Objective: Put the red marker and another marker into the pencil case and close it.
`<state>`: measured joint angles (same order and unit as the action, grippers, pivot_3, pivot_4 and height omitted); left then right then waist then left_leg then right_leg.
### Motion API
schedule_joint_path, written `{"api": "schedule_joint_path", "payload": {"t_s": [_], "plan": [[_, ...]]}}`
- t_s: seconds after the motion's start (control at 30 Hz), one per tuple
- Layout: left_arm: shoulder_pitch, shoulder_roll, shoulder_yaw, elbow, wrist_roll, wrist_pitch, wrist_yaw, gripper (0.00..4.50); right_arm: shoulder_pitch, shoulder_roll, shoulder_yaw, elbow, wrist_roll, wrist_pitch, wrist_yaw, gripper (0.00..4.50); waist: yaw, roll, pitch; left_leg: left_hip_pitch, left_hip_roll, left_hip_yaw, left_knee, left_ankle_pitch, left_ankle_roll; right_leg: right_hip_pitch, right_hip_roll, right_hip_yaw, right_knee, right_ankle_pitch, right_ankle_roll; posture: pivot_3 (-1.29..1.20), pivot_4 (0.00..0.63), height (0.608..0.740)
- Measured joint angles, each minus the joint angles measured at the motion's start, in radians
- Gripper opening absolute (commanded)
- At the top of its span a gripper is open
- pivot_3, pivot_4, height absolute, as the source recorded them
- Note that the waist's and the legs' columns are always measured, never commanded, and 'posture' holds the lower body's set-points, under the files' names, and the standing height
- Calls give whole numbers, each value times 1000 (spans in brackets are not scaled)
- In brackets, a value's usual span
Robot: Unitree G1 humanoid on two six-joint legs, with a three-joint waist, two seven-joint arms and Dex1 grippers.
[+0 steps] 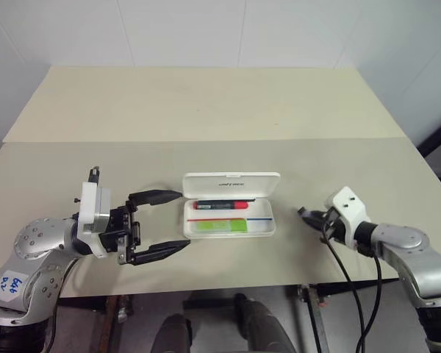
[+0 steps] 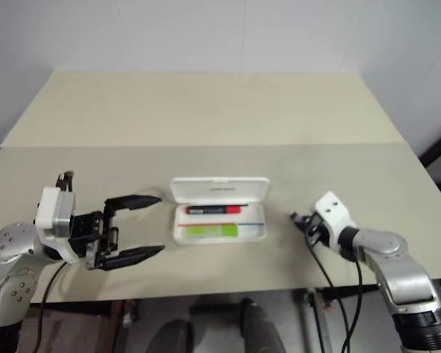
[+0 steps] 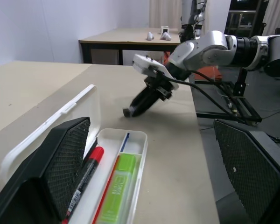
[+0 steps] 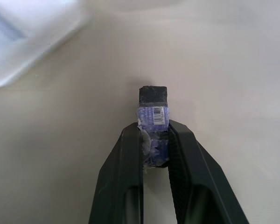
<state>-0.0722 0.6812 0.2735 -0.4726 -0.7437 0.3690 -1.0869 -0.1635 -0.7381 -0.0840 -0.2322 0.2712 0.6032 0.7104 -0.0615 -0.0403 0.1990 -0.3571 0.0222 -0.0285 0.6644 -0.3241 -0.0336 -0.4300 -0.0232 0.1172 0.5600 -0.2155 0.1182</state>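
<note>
A: Where's the case (image 1: 229, 206) right now?

B: On the table (image 1: 206, 110), near the middle of its front edge, lid open and leaning back. The red marker (image 1: 222, 204) lies in the tray along the hinge side, and the green highlighter (image 1: 219, 226) lies beside it on the front-edge side.

A: And the left gripper (image 1: 160, 223)?

B: It hangs just off the case's left end, fingers spread wide, grasping nothing.

A: The right one?

B: The right gripper (image 4: 155, 140) sits near the table's front right, just off the case's right end. Its fingers are clenched on a small block (image 4: 153, 112) with a dark end and a blue barcode label.
</note>
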Motion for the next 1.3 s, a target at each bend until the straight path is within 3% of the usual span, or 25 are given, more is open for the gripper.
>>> {"api": "schedule_joint_path", "payload": {"t_s": [0.07, 0.13, 0.23, 0.37, 0.5, 0.7, 0.9, 1.3], "plan": [[-5, 0, -1, 15, -1, -1, -5, 4500, -35, 0, -19, -28, 29, 16, 3, 385, 2, 0, 0, -1, -1, 0, -1, -2, 1, -10, 0, 1, 15, -2, 8, 0, 150, 740], [-10, 0, -3, 19, -1, -4, -12, 4500, -67, 0, -27, -77, 70, 43, 14, 385, 4, 0, 0, -2, 0, -1, -2, -2, 2, -16, 2, 0, 24, -6, 5, 0, 150, 740], [-25, 0, -10, 26, -1, -8, -23, 4500, -112, -24, -25, -160, 144, 113, 58, 385, 6, 2, 1, -1, 4, -2, -2, -2, 2, -16, 7, 0, 26, -8, 2, 0, 150, 740], [-31, -1, -18, 48, -1, -11, -28, 4500, -144, -143, 31, -243, 227, 211, 177, 385, 5, 1, 1, 1, 6, -1, -1, -2, 2, -15, 10, 0, 25, -13, -6, 0, 150, 740], [-34, -4, -29, 48, 0, -12, -25, 4500, -173, -172, 111, -274, 237, 220, 239, 385, 5, 1, 2, 1, 6, 0, 1, -2, 2, -15, 11, 2, 27, -17, -15, 0, 150, 740], [-31, -6, -46, 40, 0, -15, -9, 4500, -263, -193, 234, -267, 157, 113, 315, 385, 1, 1, 2, 3, 7, 3, 1, -2, 2, -15, 12, 5, 28, -17, -16, 0, 150, 740], [-27, -6, -44, 21, 0, -17, 5, 4500, -403, -102, 384, -202, 64, 60, 325, 385, 0, 0, 2, 4, 7, 6, 1, -2, 2, -15, 12, 7, 29, -17, -15, 0, 150, 740], [-1, -6, -39, 12, -1, -23, 15, 4500, -452, -61, 501, -104, -86, -37, 377, 385, 1, 0, 2, 4, 7, 7, 1, -3, 2, -16, 12, 8, 29, -17, -15, 0, 150, 740]]}}
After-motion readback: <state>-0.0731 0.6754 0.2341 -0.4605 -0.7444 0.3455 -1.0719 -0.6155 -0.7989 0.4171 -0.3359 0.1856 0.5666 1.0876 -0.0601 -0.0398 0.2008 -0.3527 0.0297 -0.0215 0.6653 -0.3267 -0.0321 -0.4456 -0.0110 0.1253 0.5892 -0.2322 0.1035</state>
